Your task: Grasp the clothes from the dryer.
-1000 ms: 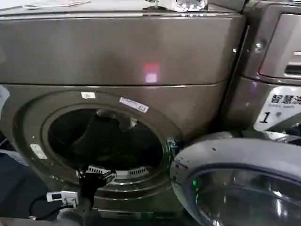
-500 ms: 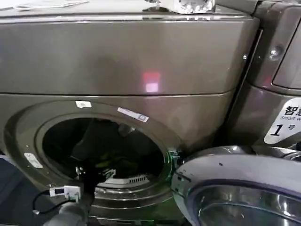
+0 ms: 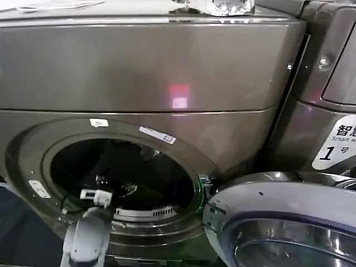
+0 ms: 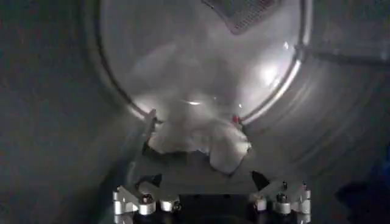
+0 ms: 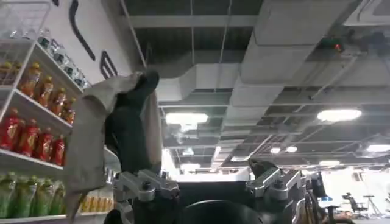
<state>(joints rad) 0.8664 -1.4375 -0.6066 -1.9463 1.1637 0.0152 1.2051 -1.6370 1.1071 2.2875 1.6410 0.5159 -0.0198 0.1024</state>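
I am reaching my left gripper [image 4: 207,189] through the round mouth of the dryer [image 3: 144,72], its fingers [image 4: 262,181] spread wide and holding nothing. Just beyond them the white clothes [image 4: 201,137] are lying crumpled on the drum floor, against the back wall. My right gripper [image 5: 207,176] is pointing up toward the ceiling, also wide open.

My head camera looks forward and down at the dryer [image 3: 139,111] from close by — its round drum mouth [image 3: 122,172] sits lower left of the frame, the open door [image 3: 283,222] lower right. My left wrist camera is inside that drum, facing its back wall past a white cloth [image 4: 198,137] at frame centre. My right wrist camera points up at ceiling lights [image 5: 186,117] and shelves of bottles [image 5: 30,122] at frame left.
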